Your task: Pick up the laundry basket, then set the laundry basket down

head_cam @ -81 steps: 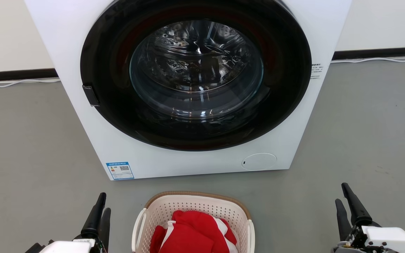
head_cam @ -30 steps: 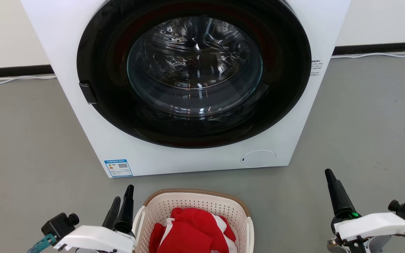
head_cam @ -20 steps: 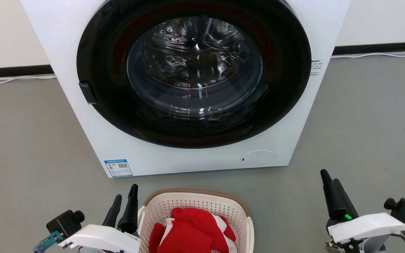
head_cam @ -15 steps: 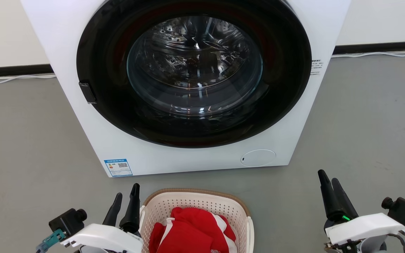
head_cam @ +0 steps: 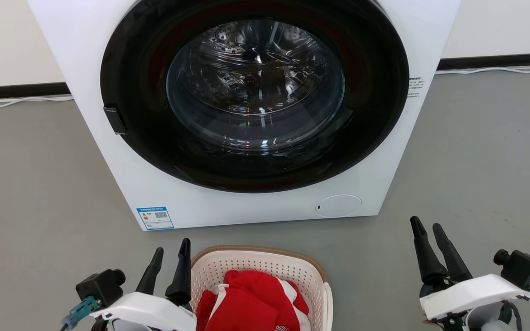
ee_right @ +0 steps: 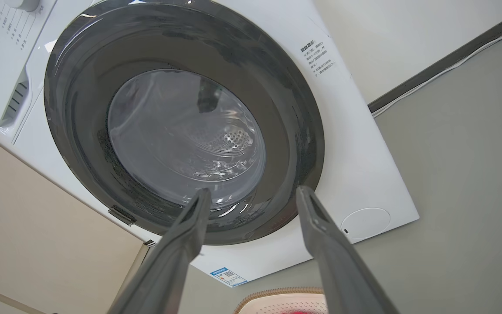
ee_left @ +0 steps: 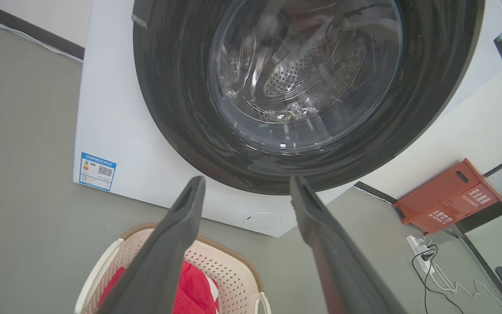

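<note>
Left gripper (head_cam: pixel 171 247): two long dark tapered fingers, spread apart, nothing between them. Over the last few seconds it has come up and inward from the lower-left corner. Its inner finger now sits just beside the left rim of the cream-white perforated plastic laundry basket (head_cam: pixel 265 265); can't tell if it touches. In the left wrist view the basket is below the fingers, not between them.

Right gripper (head_cam: pixel 426 224): fingers also apart, empty. It has risen and rolled, so both fingers now show side by side. It is well apart from the basket's right side, with bare floor between.

My read: approach phase, no grasp yet. The basket sits on the smooth grey floor (head_cam: pixel 25 184), just in front of the washer. Left side is nearly staged; the right arm has to close in before a two-handed lift.

Basket: rounded rectangle, brown woven-look rim trim, grid of small holes, thin white loop handle (head_cam: pixel 327 299) on the right. Probably light, with walls that flex. Crumpled red-and-white cloth (head_cam: pixel 246 299) is heaped inside.

Behind it: white front-loading washing machine (head_cam: pixel 122 174) with a glossy black round door ring (head_cam: pixel 375 115) and a punched steel drum behind clear glass. Small blue label (head_cam: pixel 155 218) low left, round cap (head_cam: pixel 338 205) low right. Left wrist view also shows an orange-red plastic crate (ee_left: pixel 447 196) by the wall.
</note>
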Controlling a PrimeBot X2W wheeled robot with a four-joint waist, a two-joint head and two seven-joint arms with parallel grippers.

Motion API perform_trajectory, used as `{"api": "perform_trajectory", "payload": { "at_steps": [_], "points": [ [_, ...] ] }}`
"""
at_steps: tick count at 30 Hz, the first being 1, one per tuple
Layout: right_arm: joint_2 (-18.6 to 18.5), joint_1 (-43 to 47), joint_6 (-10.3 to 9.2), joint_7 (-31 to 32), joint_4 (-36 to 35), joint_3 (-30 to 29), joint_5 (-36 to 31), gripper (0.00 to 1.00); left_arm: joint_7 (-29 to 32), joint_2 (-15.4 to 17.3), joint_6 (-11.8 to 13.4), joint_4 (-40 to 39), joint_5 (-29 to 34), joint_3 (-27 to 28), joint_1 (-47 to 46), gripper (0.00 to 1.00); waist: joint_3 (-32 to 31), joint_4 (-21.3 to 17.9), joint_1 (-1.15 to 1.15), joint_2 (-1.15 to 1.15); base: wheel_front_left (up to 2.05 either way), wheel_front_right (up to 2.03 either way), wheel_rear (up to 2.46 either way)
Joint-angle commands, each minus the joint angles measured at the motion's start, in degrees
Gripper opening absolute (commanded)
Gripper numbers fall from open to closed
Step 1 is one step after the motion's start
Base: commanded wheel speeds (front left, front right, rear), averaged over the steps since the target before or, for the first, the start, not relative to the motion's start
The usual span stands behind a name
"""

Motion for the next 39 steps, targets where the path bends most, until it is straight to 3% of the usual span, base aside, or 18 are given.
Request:
{"api": "perform_trajectory", "payload": {
  "at_steps": [1, 26, 39],
  "points": [
    [-1.0, -2.3, 0.31, -1.0, -1.5, 1.3, -1.4, 1.00, -0.9, 0.4, 0.5, -1.8, 1.7, 0.8, -3.4, 1.00, 0.0, 0.0, 0.00, 0.00, 0.00, 0.00, 0.00],
    [-3.3, -3.2, 0.40, -5.3, -1.8, 5.3, -14.6, 1.00, -5.2, 0.6, 2.2, -2.8, 17.2, -2.6, -4.4, 1.00, 0.5, 0.0, 0.00, 0.00, 0.00, 0.00, 0.00],
    [-3.7, -3.6, 0.43, -6.7, -1.7, 5.4, -19.5, 1.00, -6.6, 0.7, 3.1, -3.3, 21.5, -3.5, -4.8, 1.00, 1.0, 0.1, 0.00, 0.00, 0.00, 0.00, 0.00]
  ]
}}
